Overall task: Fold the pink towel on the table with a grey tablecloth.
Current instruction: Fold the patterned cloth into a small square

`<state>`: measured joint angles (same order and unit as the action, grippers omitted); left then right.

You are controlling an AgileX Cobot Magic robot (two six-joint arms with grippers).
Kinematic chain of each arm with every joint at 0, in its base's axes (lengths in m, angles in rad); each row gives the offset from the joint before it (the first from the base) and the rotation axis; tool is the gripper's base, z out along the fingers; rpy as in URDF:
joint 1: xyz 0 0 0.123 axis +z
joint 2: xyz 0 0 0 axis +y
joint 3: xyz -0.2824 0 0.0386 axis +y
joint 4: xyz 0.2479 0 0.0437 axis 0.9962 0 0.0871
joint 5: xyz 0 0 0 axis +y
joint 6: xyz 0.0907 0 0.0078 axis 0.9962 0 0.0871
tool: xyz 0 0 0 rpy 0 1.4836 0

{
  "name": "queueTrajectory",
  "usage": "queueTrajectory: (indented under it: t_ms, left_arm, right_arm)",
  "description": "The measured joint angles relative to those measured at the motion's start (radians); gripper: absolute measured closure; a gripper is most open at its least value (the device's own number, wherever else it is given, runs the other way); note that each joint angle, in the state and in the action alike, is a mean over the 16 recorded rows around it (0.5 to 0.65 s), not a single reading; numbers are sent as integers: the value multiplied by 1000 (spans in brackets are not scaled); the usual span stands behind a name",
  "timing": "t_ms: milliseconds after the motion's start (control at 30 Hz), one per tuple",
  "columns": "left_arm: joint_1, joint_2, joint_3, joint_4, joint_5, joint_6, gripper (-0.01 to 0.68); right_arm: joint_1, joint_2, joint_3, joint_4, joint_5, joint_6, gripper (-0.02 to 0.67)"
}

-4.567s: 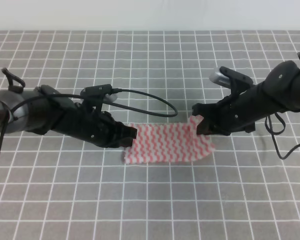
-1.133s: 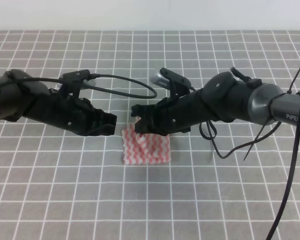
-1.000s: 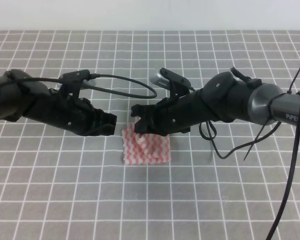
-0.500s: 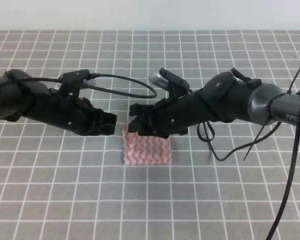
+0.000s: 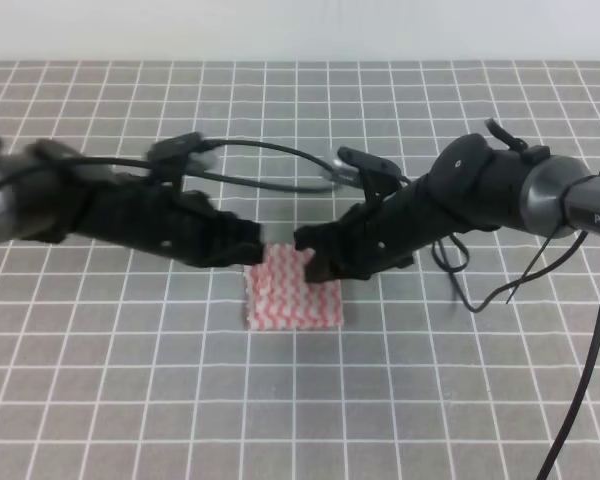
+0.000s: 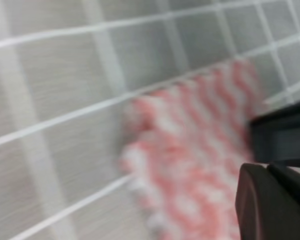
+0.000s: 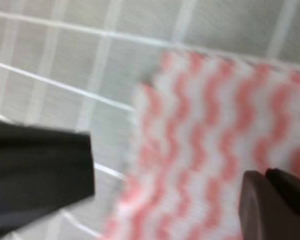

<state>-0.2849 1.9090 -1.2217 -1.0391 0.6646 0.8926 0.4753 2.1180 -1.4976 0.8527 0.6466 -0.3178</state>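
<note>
1. The towel (image 5: pixel 292 298) lies flat on the grey grid table (image 5: pixel 300 400), near the middle of it, folded into a small block about two grid squares wide.
2. Its pink-and-white zigzag stripes run roughly left to right in the high view; the block is close to square, so I cannot tell a long axis.
3. Writing: white letters reading "PiPE" show on the right arm's tube at the right edge of the high view; the rest is cut off.
4. The left gripper (image 5: pixel 248 250) sits low at the towel's far left corner, touching or just above it; the views do not show its finger gap, so I cannot tell its state.
5. The right gripper (image 5: pixel 313 258) is at the towel's far right edge, over it; the gap between its fingers is likewise unclear.
6. Both wrist views are blurred, showing the striped cloth and dark finger parts.
</note>
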Motion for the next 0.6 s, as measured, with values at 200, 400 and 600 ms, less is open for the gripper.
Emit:
queueTrajectory:
  t_ms: [200, 400, 600]
  left_arm:
    - [-54, 20, -42, 84, 9, -48, 676]
    - [-81, 39, -78, 247, 36, -170, 676]
    - [-83, 44, -88, 399, 72, -284, 676]
  right_arm:
    - [-4, -4, 0, -122, 29, 76, 662]
    - [-4, -6, -1, -165, 43, 107, 665]
    - [-4, -9, -1, -164, 54, 104, 665]
